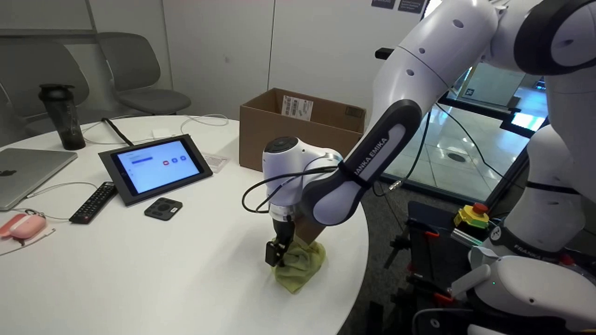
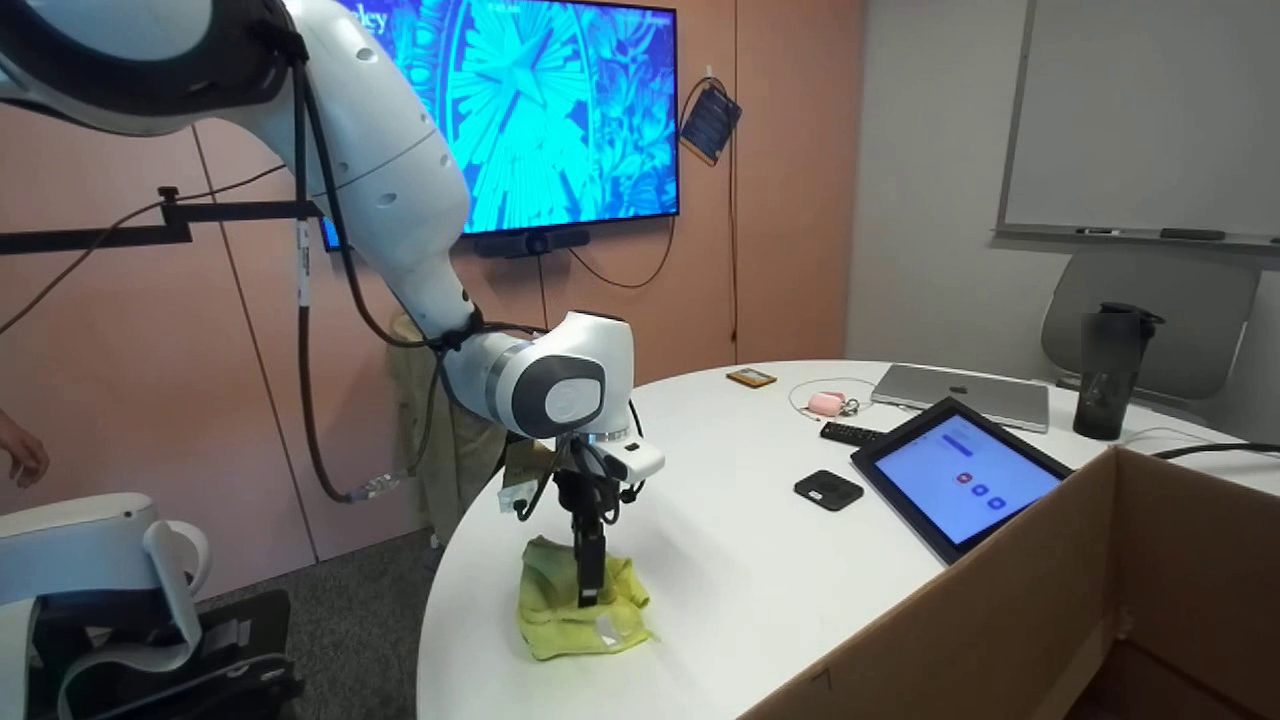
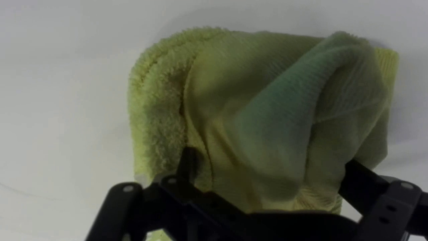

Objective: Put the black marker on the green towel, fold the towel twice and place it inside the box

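Round and white, the counter (image 1: pixel 186 274) stands in a room with grey chairs (image 1: pixel 135 70), a whiteboard (image 2: pixel 1150 120) and a lit wall screen (image 2: pixel 570 110). Near its rim lies the green towel (image 3: pixel 277 140), crumpled and folded over on itself in loose layers. In the wrist view a thick, fuzzy edge shows along one side, while smoother, ribbed cloth makes up the rest; in an exterior view a pale patch (image 2: pixel 608 628) marks its surface.

The gripper (image 3: pixel 269 170) points downward at the towel, its two fingers (image 3: pixel 361 187) standing wide apart, with folds of the cloth visible between them. One fingertip lies over the towel and the other sits by its edge; whether either touches the fabric I cannot tell. Above, the white arm (image 1: pixel 391 121) bends down from its base (image 1: pixel 554 195) beside the counter.

Well apart from the towel, the box (image 1: pixel 253 139) stands upright on the counter, brown and open at the top, partly hidden behind the arm in an exterior view, with a white label (image 1: pixel 298 108) on the inner face of one wall.

Farther across, a tablet (image 1: pixel 158 163) sits tilted with its screen lit. A flat black square device (image 1: pixel 163 208) lies just beside it, and a black remote (image 1: pixel 93 203) rests close by. Beyond these are a closed silver laptop (image 1: pixel 35 172), a pink case (image 1: pixel 29 227) with a ring attached and a dark shaker bottle (image 1: pixel 65 116) standing upright. Off the counter, a red button (image 1: pixel 479 208) tops a yellow housing (image 1: pixel 467 216) near the arm's base.
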You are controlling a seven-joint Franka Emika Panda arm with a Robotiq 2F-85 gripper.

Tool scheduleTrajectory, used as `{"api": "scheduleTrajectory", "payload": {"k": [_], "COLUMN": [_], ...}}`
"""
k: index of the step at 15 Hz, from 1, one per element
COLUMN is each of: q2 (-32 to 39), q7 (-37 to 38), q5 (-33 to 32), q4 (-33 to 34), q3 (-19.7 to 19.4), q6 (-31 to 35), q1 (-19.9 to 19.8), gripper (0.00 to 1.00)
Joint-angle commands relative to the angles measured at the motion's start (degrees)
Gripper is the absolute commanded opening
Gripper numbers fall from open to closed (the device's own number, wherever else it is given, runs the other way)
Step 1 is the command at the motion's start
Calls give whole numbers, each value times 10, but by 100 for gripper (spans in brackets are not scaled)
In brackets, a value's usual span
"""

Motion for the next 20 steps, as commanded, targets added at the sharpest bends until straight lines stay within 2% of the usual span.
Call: {"api": "scheduleTrajectory", "payload": {"k": [1, 2, 3, 4, 5, 13, 16, 20], "q2": [26, 28, 30, 29, 28, -4, -25, -73], "q7": [-14, -14, -14, -10, -10, -5, -8, -2], "q5": [11, 10, 12, 10, 12, 14, 22, 22], "q4": [18, 18, 18, 17, 17, 5, -3, -17], "q3": [-5, -7, -6, -9, -8, -12, -7, -12], "q6": [11, 12, 13, 12, 10, -3, -18, -36], "q1": [0, 2, 1, 4, 3, 4, -1, -2], "gripper": [100, 100, 75, 74, 68, 7, 0, 2]}}
